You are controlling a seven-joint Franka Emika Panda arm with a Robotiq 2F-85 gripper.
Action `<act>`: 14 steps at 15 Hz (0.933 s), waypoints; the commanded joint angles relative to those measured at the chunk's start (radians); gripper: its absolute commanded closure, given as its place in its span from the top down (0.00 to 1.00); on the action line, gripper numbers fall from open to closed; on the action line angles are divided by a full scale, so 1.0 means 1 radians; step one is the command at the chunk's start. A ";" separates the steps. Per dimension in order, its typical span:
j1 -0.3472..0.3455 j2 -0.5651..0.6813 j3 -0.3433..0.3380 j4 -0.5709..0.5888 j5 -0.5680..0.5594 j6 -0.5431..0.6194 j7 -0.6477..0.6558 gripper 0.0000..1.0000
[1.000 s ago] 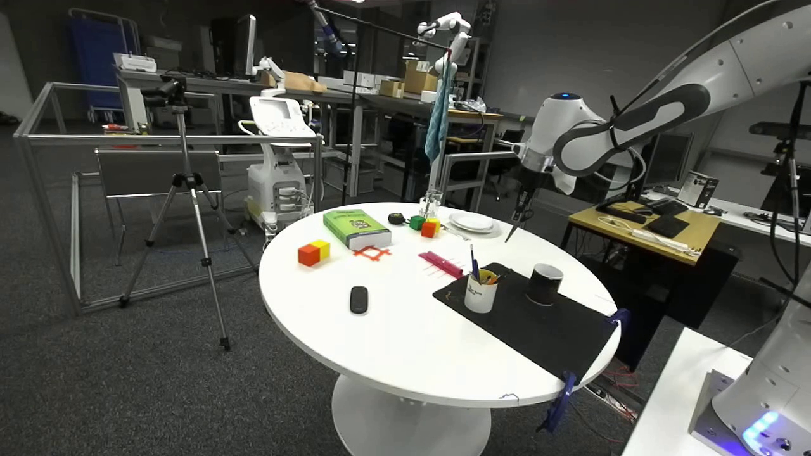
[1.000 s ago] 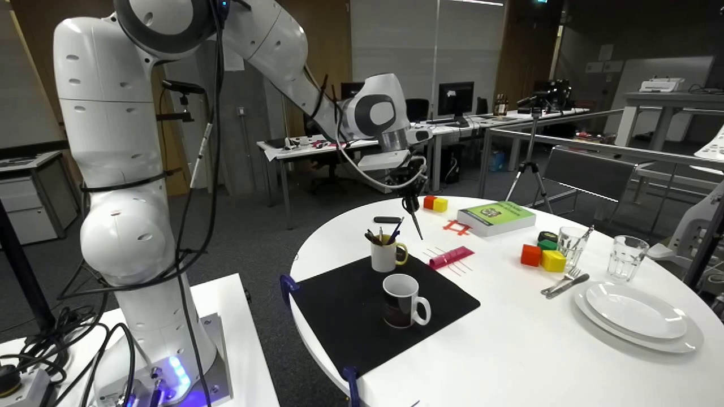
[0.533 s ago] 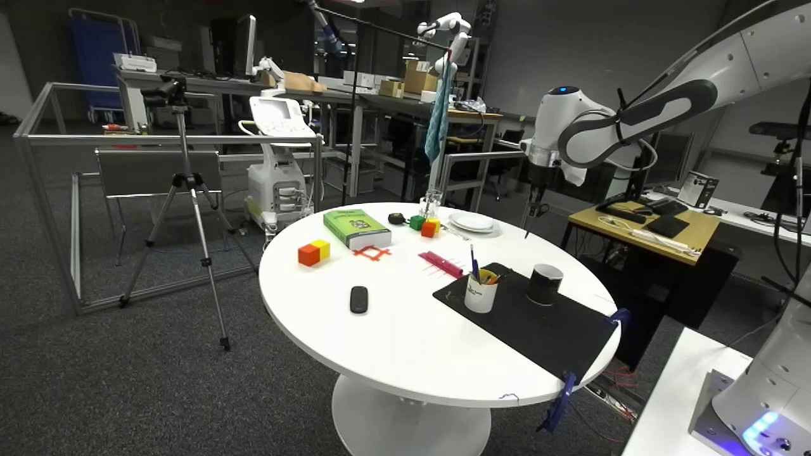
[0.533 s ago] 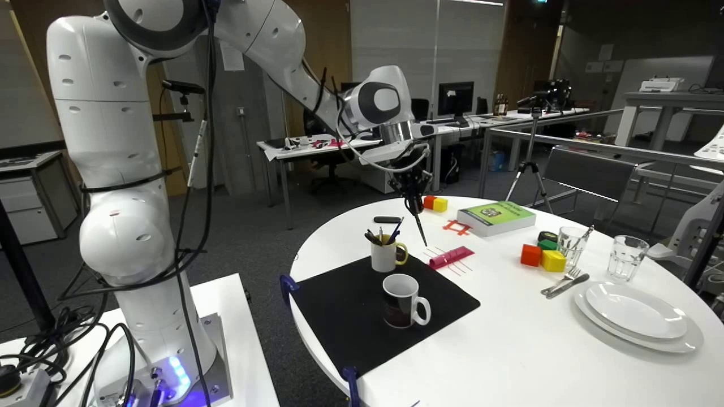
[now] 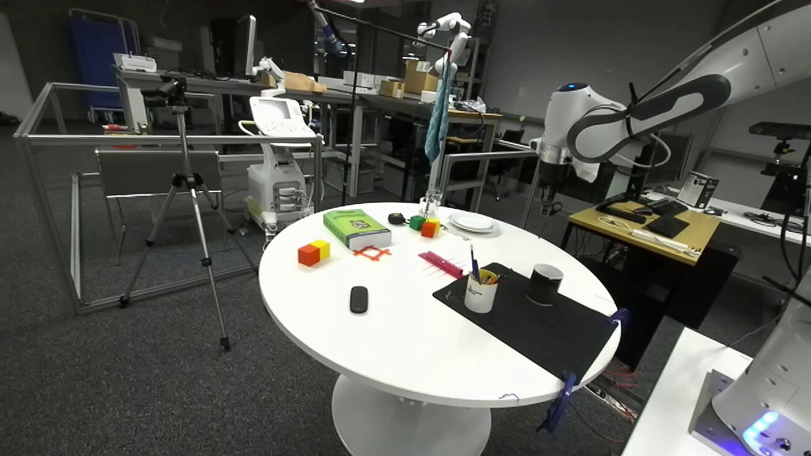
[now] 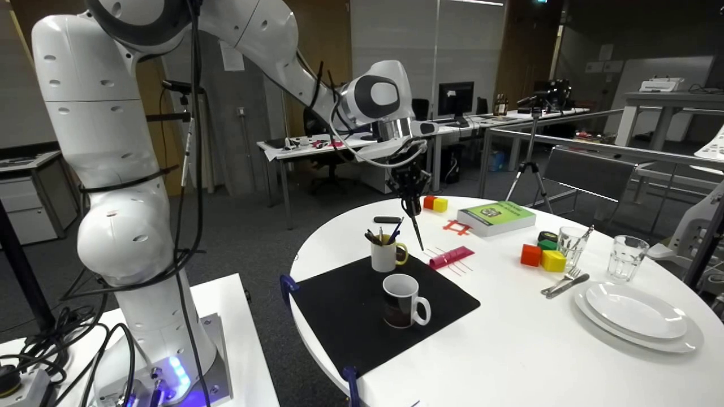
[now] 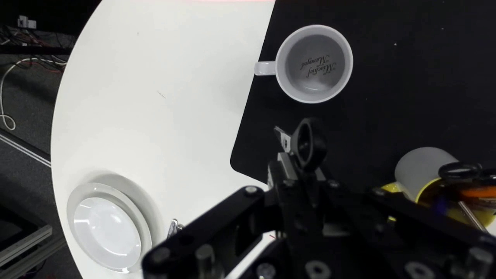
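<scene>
Scissors [image 7: 286, 142] are what the gripper [image 7: 302, 170] has hold of, going by the wrist view: one black finger loop pokes out past the fingertips, with a bit of silver blade and the pivot next to it. Jaws look closed right up on them, hardly any gap. Can't make out the second loop, so it's probably tucked out of sight.

Long axis runs pretty much in line with the gripper, so nearly straight down with a slight tilt, tip lowest. Both exterior views have that thin dark tip hanging in the air, not touching anything. Only one arm [image 6: 266, 45] is at this table, so no left/right question.

Spacing below is what counts imo. Nearest is the black mat [image 7: 372, 116], with a dark mug [image 7: 314, 64] upright on it, just past the blade in the wrist view, handle reaching over the mat's edge. White pen mug [image 7: 422, 174] sits off at the lower right there.

Farther out on the white table [image 5: 393, 342]: a pink piece [image 6: 451, 257], then a knife [image 6: 567, 287] and stacked plates [image 6: 636, 311], well apart.
</scene>
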 commanded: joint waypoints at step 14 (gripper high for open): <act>-0.072 -0.100 -0.045 -0.173 0.196 0.028 -0.224 0.02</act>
